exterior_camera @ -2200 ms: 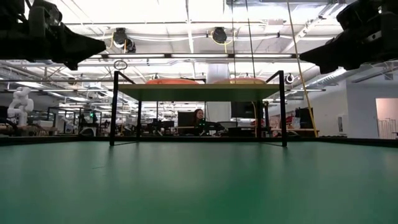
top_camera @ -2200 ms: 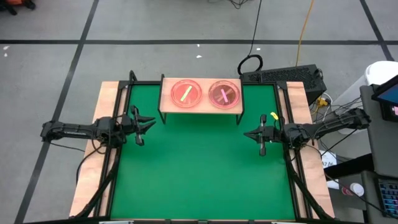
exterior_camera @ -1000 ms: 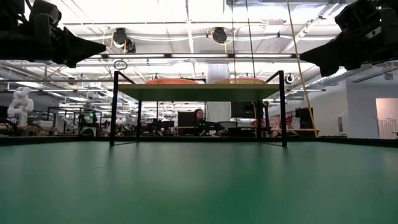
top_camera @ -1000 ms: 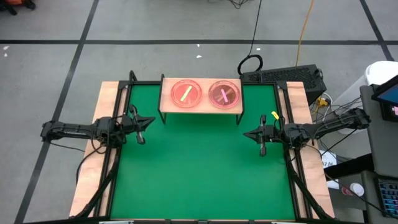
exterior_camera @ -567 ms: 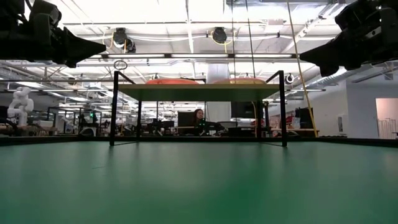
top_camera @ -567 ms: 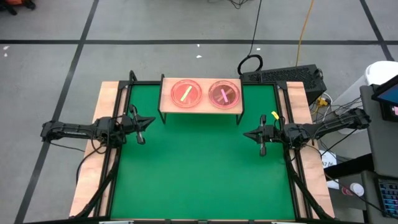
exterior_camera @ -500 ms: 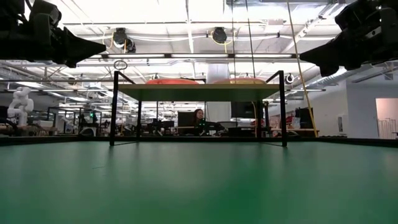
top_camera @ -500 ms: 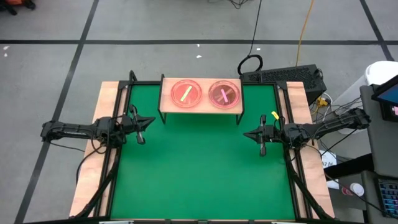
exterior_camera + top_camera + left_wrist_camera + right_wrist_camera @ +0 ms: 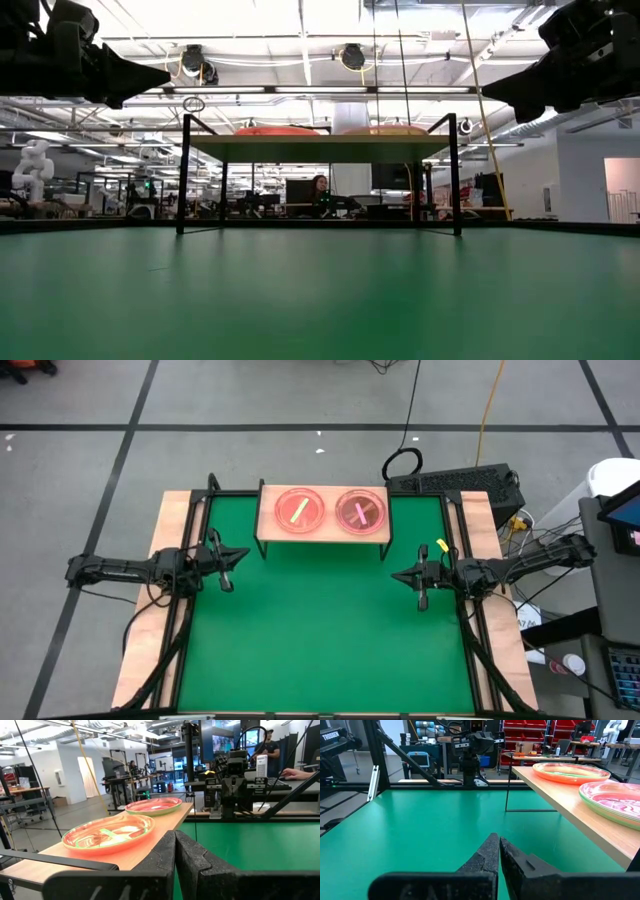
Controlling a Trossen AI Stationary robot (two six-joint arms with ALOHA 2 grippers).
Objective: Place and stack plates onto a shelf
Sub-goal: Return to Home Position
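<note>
The shelf (image 9: 322, 530), a light wooden board on thin black legs, stands at the far middle of the green mat. Two piles of plates rest on its top. The left pile (image 9: 299, 511) is pink-orange with a yellow bar, and the right pile (image 9: 360, 511) is pink with a cross. Both also show in the left wrist view (image 9: 109, 832) (image 9: 154, 806) and in the right wrist view (image 9: 571, 772) (image 9: 615, 802). My left gripper (image 9: 240, 553) hovers shut at the mat's left edge. At the right edge my right gripper (image 9: 397, 574) hovers shut. Both point inward, above the mat.
The green mat (image 9: 320, 630) lies bare between and in front of the arms. Black frame rails (image 9: 185, 620) and wooden strips run along both sides of the mat. A black device with cables (image 9: 455, 482) sits beyond the far right corner. A person (image 9: 320, 186) sits far behind the table.
</note>
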